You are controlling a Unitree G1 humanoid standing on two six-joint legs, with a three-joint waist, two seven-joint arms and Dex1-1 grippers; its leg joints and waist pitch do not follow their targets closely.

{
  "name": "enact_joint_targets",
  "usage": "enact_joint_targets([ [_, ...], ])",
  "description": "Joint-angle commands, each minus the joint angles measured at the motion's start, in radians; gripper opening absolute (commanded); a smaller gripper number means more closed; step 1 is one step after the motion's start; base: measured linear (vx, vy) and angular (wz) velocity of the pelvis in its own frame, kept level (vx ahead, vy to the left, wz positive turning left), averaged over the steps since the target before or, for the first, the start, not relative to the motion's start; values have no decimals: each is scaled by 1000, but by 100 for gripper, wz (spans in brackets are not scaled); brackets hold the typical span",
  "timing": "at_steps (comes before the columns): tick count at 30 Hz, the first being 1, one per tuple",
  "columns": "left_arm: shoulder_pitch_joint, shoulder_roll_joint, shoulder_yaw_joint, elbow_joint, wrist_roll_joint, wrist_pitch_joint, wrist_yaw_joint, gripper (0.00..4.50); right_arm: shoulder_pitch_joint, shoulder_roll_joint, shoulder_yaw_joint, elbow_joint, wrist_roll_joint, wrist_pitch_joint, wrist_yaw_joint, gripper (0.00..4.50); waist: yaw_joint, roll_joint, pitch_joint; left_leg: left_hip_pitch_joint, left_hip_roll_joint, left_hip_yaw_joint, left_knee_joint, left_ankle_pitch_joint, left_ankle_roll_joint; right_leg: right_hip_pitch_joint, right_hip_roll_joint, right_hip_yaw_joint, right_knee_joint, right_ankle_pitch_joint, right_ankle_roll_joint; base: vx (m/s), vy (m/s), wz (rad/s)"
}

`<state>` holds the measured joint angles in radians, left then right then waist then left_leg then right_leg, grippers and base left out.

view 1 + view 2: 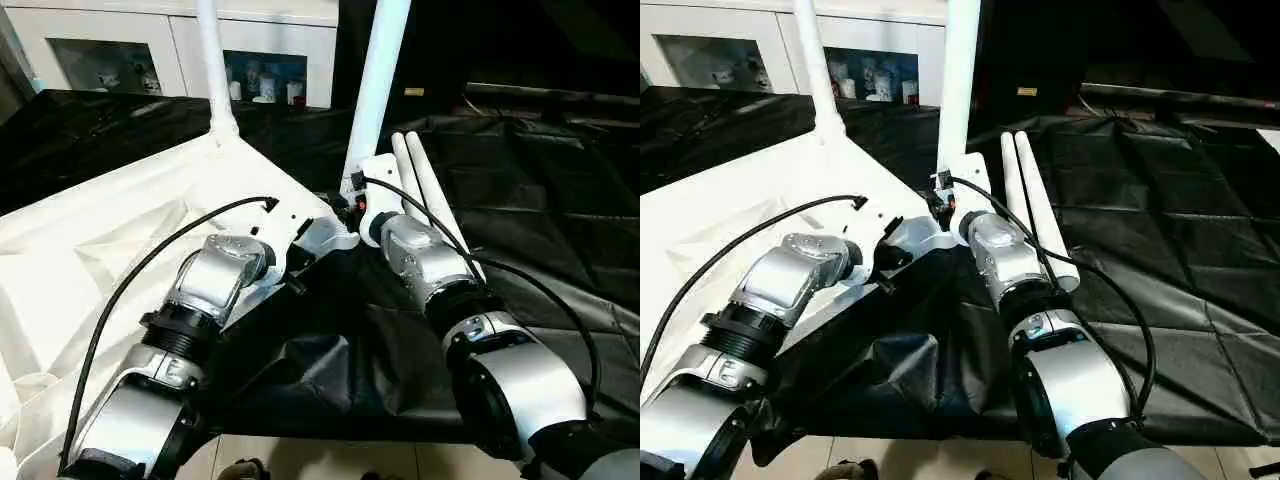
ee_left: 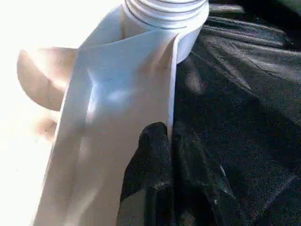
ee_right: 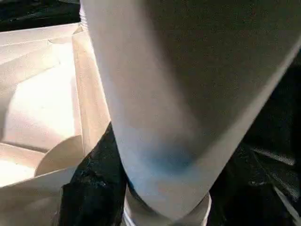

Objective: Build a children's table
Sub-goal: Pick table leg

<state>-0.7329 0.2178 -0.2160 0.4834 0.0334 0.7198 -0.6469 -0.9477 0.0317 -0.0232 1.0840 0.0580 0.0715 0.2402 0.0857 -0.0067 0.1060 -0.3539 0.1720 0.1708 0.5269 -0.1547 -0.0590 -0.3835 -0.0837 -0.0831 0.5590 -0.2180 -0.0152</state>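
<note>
Now, head views: the table top is seen lying upside down on the black cloth, ribbed underside up, at the robot's left. One leg is already stood in the far corner; a second leg is held upright at the near corner socket. Two spare legs are left lying side by side on the cloth, just beside the right forearm. A cabinet with glass doors is seen behind.
Left wrist view: the left gripper is pinched on the rim of the table top, one black finger pressed to the inner face. The threaded end of the leg is seen entered in the socket.
Right wrist view: the right gripper is wrapped round the second leg, close above its threads; a black finger is seen beside the leg, against the rim.
Step judged: the second leg is being screwed or seated home.
How it is done well: the rim should be kept firmly pinned so the top is not dragged round; the leg should be kept square to the socket, since a tilt could cross the threads; turning is best done low on the leg.
Risk: a loose seat, if the leg is released early.
</note>
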Motion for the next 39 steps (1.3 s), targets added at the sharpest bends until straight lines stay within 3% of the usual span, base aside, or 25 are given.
enact_joint_targets([
  [1, -16, -5, -21, -38, -7, -28, -21, 0, 83, 83, 41, 166, -4, 126, 74, 189, -7, 16, -24, 28, 61, -48, -88, -639, -53, -16, -91, 57, -106, -624, -53, 0, 0, 0],
  [3, 1, 15, -50, -82, -26, -47, -94, 0, 80, 77, 39, 165, -4, 138, 109, 189, -9, 15, -26, 18, 63, -53, -91, -634, -53, -7, -94, 57, -99, -610, -57, 0, 0, 0],
  [5, 20, 48, -73, -138, -45, -48, -163, 0, 73, 63, 55, 160, -16, 165, 171, 189, -10, 15, -33, 5, 66, -48, -93, -560, -51, 3, -92, 62, -86, -518, -82, 0, 0, 0],
  [8, 36, 82, -83, -176, -60, -38, -216, 0, 70, 48, 90, 149, -41, 171, 255, 189, -8, 21, -36, 9, 68, -31, -86, -468, -47, 3, -82, 68, -70, -331, -149, 53, -5, -4],
  [10, 62, 133, -92, -215, -79, -83, -303, 0, 74, 20, 131, 118, -63, 176, 386, 189, -13, 18, -37, -1, 64, -29, -84, -437, -22, 17, -81, 66, -62, -301, -168, 57, -20, 0],
  [11, 67, 146, -94, -224, -81, -86, -319, 0, 77, 11, 140, 107, -66, 175, 420, 189, -13, 19, -38, 1, 65, -27, -83, -430, -18, 15, -81, 66, -63, -306, -172, 56, -25, -1],
  [12, 86, 182, -98, -252, -95, -122, -380, 0, 93, -24, 175, 64, -72, 167, 531, 189, -11, 22, -45, 13, 66, -22, -77, -415, -13, 11, -81, 68, -64, -297, -185, 60, -38, 4],
  [14, 116, 231, -98, -295, -119, -180, -461, 0, 133, -93, 229, -29, -74, 154, 707, 189, -8, 17, -44, 3, 66, -19, -73, -352, 10, 21, -80, 69, -59, -246, -197, 66, -46, 6],
  [15, 122, 241, -97, -305, -127, -205, -484, 0, 145, -115, 242, -56, -73, 149, 756, 189, -1, 14, -52, 1, 68, -16, -64, -286, 34, 29, -78, 67, -48, -179, -211, 75, -43, 3],
  [16, 126, 256, -98, -313, -124, -214, -494, 0, 167, -153, 262, -102, -74, 135, 820, 189, 10, 13, -64, 7, 68, -8, -46, -133, 75, 35, -71, 62, -22, 24, -254, 97, -40, 6],
  [18, 130, 269, -97, -317, -120, -234, -502, 0, 188, -185, 275, -142, -75, 117, 868, 189, 11, 15, -67, 10, 65, -2, -35, -45, 107, 31, -65, 60, -8, 164, -294, 96, -35, 7],
  [19, 142, 294, -93, -326, -119, -271, -522, 0, 228, -243, 292, -218, -74, 106, 942, 189, 13, 7, -71, 9, 62, 3, -27, 1, 136, 35, -63, 59, 0, 240, -316, 74, -20, 10],
  [20, 144, 297, -93, -328, -119, -277, -526, 0, 234, -252, 294, -230, -73, 105, 953, 189, 22, 9, -74, 9, 61, 1, -20, 35, 161, 38, -62, 56, 7, 289, -320, 74, -20, 10],
  [21, 144, 297, -93, -328, -119, -277, -526, 0, 234, -252, 294, -230, -73, 105, 953, 189, 22, 9, -74, 9, 61, 1, -20, 35, 161, 38, -62, 56, 7, 289, -320, 64, -11, 12],
  [22, 164, 323, -88, -347, -133, -318, -565, 0, 286, -305, 308, -327, -62, 92, 1004, 189, 27, 5, -75, 9, 63, 1, -17, 40, 179, 38, -61, 55, 8, 300, -318, 0, 0, 0],
  [23, 173, 332, -84, -357, -141, -329, -580, 0, 310, -324, 314, -370, -51, 94, 1027, 189, 28, 7, -76, 12, 67, 5, -16, 18, 182, 33, -65, 59, 9, 278, -315, 0, 0, 0],
  [25, 189, 347, -76, -377, -159, -341, -611, 0, 353, -353, 322, -454, -27, 119, 1076, 189, 29, 5, -76, 7, 70, 2, -17, 0, 174, 37, -60, 58, 9, 235, -302, 0, 0, 0],
  [27, 200, 356, -73, -395, -175, -334, -636, 0, 377, -368, 329, -502, -11, 147, 1110, 189, 27, 6, -73, 3, 71, -1, -22, -26, 153, 39, -60, 56, 5, 157, -291, 0, 0, 0],
  [32, 215, 384, -74, -413, -189, -340, -681, 0, 412, -380, 344, -557, -7, 167, 1146, 189, 20, 6, -69, 8, 74, -3, -39, -192, 45, 35, -68, 66, -18, -113, -255, 0, 0, 0],
  [35, 212, 386, -71, -390, -186, -358, -682, 0, 413, -373, 345, -561, -13, 167, 1111, 189, 18, 7, -73, 9, 71, -3, -37, -199, 25, 36, -69, 69, -19, -128, -247, 0, 0, 0],
  [37, 209, 385, -67, -372, -177, -368, -684, 0, 419, -371, 347, -580, -18, 181, 1069, 189, 18, 1, -78, 6, 68, -2, -32, -162, 27, 40, -66, 69, -12, -78, -247, 0, 0, 0],
  [39, 203, 381, -68, -361, -164, -366, -667, 0, 416, -360, 338, -566, -35, 172, 1023, 189, 19, 1, -83, 4, 65, -2, -27, -125, 36, 41, -65, 69, -5, -18, -252, 0, 0, 0],
])
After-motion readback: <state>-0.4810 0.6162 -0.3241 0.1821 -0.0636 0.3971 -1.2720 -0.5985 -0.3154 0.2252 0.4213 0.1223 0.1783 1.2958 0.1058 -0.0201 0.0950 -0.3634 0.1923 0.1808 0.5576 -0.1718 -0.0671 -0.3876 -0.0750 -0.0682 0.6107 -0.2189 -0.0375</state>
